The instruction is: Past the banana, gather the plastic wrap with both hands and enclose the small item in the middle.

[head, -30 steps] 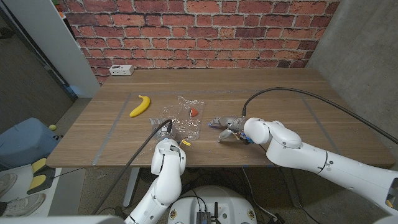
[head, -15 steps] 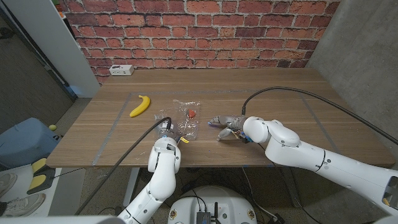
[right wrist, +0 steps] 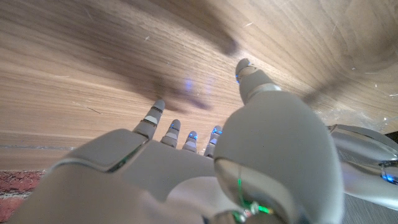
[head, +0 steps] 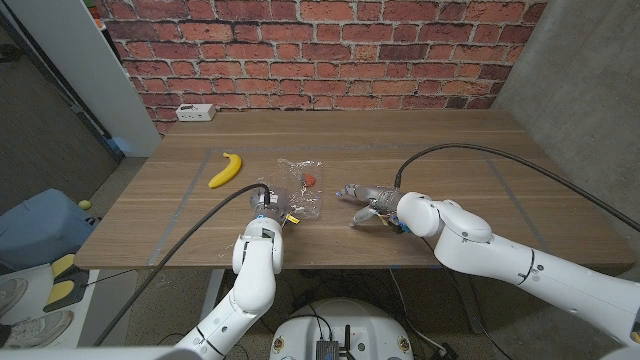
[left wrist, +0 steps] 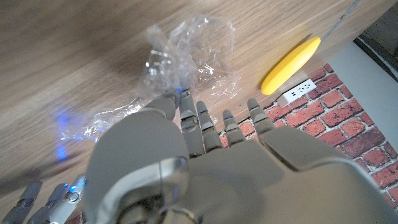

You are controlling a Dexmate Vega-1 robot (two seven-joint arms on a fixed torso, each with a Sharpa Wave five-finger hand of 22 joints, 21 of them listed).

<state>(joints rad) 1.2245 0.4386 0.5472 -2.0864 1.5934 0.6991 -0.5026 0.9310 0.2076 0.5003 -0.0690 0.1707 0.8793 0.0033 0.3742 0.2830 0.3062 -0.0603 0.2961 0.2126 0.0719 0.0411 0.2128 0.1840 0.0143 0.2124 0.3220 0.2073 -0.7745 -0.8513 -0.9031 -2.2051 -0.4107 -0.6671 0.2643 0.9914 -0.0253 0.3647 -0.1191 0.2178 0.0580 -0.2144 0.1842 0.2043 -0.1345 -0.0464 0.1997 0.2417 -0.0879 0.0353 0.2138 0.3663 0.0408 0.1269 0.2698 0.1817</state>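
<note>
Centre of the head frame: wrap [head: 301, 189] lies crumpled on the table [head: 450, 150], small red item [head: 310, 179] on or in its upper part. Banana [head: 226, 168] sits well apart, to the left of it. Your left hand [head: 264, 212] is at the wrap's lower-left edge; in the left wrist view its fingers [left wrist: 205, 121] reach out close together over the film, and I can't tell whether any film is pinched. Your right hand [head: 366, 199] is beside the wrap's right edge, apart from it, fingers extended and holding nothing. Risks, as I judge them: film is light and clingy, so a one-sided pull drags the sheet and rolls the item off; late closing lets the item slip out a gap. Both hands work near the bottom table edge, so dragging downward could spill the wrap off. Open wood lies above and to the right.
</note>
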